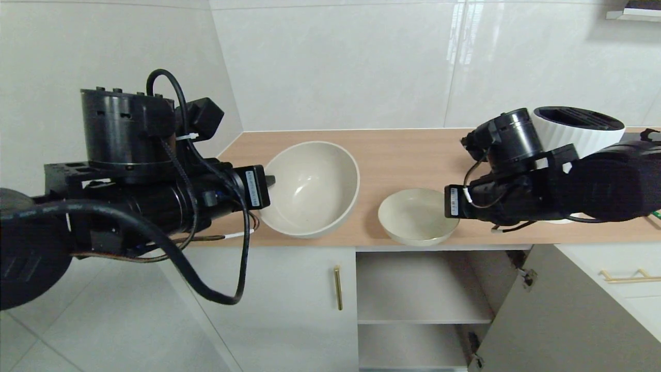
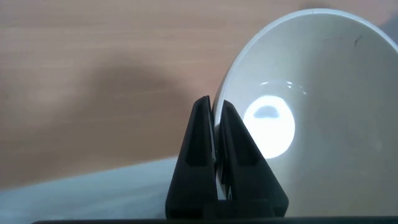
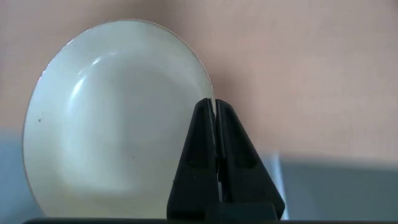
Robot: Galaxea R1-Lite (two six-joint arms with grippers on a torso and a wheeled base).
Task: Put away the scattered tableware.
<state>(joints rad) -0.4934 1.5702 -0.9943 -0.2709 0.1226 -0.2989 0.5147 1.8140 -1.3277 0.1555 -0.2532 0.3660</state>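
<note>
Right, head view first: the left gripper pinches the big bowl by its rim, and the bowl sits tilted near the front-left corner of the bench. The right gripper clamps the small bowl at the front edge, above the cabinet shelf. Left wrist: fingers squeezed onto the thin rim. Right wrist: fingers tight on the small bowl's rim. My call: grip firm, lift level, clear the edge before lowering.
</note>
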